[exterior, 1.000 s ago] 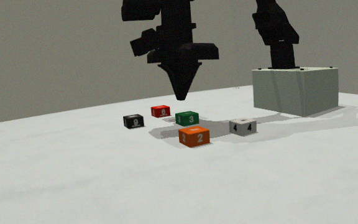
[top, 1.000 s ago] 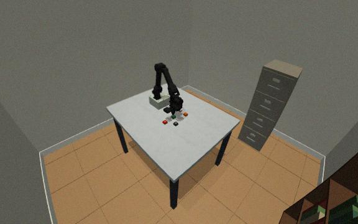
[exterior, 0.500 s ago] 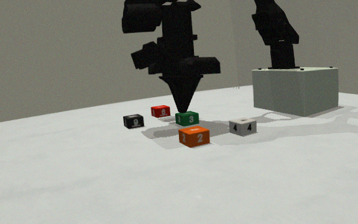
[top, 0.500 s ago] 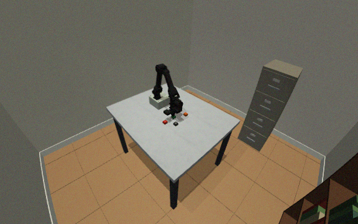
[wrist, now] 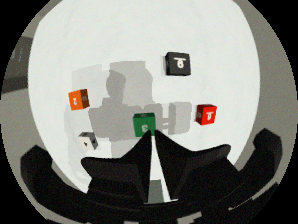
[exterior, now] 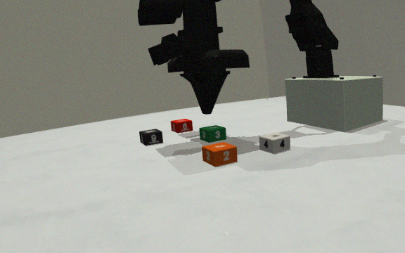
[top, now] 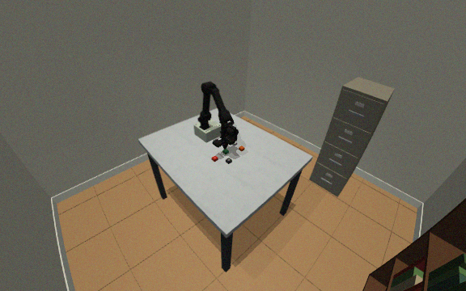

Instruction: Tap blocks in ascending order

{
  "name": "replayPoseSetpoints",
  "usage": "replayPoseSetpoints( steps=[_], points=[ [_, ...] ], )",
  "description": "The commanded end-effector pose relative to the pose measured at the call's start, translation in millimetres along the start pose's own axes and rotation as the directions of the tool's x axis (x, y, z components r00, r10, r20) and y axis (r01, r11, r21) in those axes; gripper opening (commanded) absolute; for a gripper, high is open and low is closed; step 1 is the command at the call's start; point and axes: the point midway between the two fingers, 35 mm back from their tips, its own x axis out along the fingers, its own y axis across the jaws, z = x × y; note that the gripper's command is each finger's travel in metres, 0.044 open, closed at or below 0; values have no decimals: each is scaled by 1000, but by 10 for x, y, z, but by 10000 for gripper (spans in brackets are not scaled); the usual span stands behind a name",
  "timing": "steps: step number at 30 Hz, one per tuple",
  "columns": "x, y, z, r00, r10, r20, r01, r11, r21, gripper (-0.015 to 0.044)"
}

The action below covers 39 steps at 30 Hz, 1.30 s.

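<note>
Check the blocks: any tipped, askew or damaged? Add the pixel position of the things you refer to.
Nothing stands out. The orange block (exterior: pixel 219 154) (wrist: pixel 78 100), green block (exterior: pixel 212 134) (wrist: pixel 144 124), white block (exterior: pixel 275 144) (wrist: pixel 88 141), red block (exterior: pixel 181 126) (wrist: pixel 206 115) and black block (exterior: pixel 151 137) (wrist: pixel 178 64) all sit flat, apart from each other, with no visible damage.

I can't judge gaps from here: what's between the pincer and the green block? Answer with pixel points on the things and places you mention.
Only air: the exterior view shows the pincer (exterior: pixel 207 113) (wrist: pixel 152 133) above the green block (top: pixel 226 151) (exterior: pixel 212 134) (wrist: pixel 144 124).
</note>
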Motion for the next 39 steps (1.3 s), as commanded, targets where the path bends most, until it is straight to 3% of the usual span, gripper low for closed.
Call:
replayPoseSetpoints(
  steps=[1,4,6,12,23,27,29,33,39],
  points=[
    [-162,4,13,1000,3,-1,-3,1000,-4,20],
    [-707,2,17,1000,3,-1,-3,1000,-4,20],
    [-846,3,-1,1000,3,-1,-3,1000,-4,20],
    [-849,73,-1,1000,3,3,-3,1000,-1,20],
    [-860,1302,-309,1000,17,-2,-17,1000,-2,20],
    [-859,1370,-346,1000,17,-4,-17,1000,-4,20],
    [-720,1381,-330,1000,17,-4,-17,1000,-4,20],
    [-78,1384,-349,1000,17,-5,-17,1000,-4,20],
    [-43,1382,-354,1000,17,-5,-17,1000,-4,20]
  ],
)
